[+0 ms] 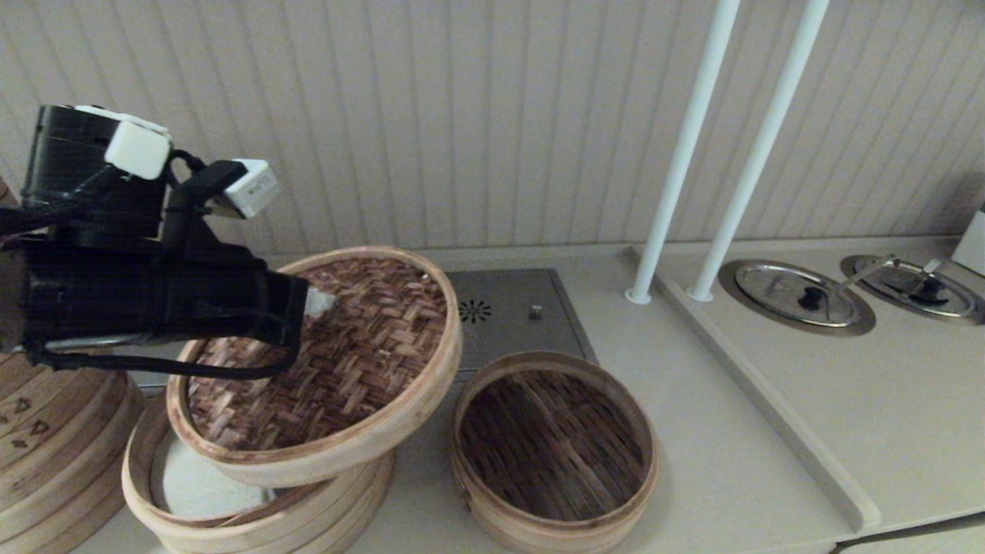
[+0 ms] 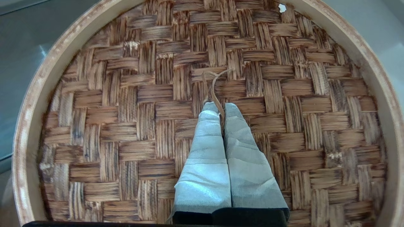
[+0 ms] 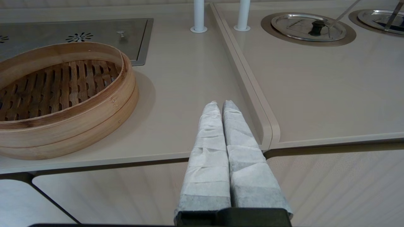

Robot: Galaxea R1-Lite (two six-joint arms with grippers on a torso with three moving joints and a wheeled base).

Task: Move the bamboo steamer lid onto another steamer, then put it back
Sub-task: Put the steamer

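Observation:
The bamboo steamer lid point(image 1: 362, 362), woven reddish-brown with a pale rim, hangs tilted above the taller ringed steamer point(image 1: 231, 515) at the front left. My left gripper point(image 1: 319, 302) is shut on the lid's small centre loop point(image 2: 217, 94), which shows pinched between the wrapped fingers point(image 2: 205, 138) in the left wrist view. The woven top point(image 2: 132, 104) fills that view. The low single-tier steamer point(image 1: 554, 450) with its dark slatted floor stands uncovered to the right of the lid, also seen as the low basket point(image 3: 60, 97) in the right wrist view. My right gripper point(image 3: 219, 103) is shut on nothing, parked off the counter's front edge.
A tall stack with triangle marks point(image 1: 46, 438) stands at the far left. A steel panel point(image 1: 515, 312) lies behind the baskets. Two white poles point(image 1: 677, 161) rise at a raised ledge point(image 1: 769, 408); beyond it sit round metal lids point(image 1: 796, 296).

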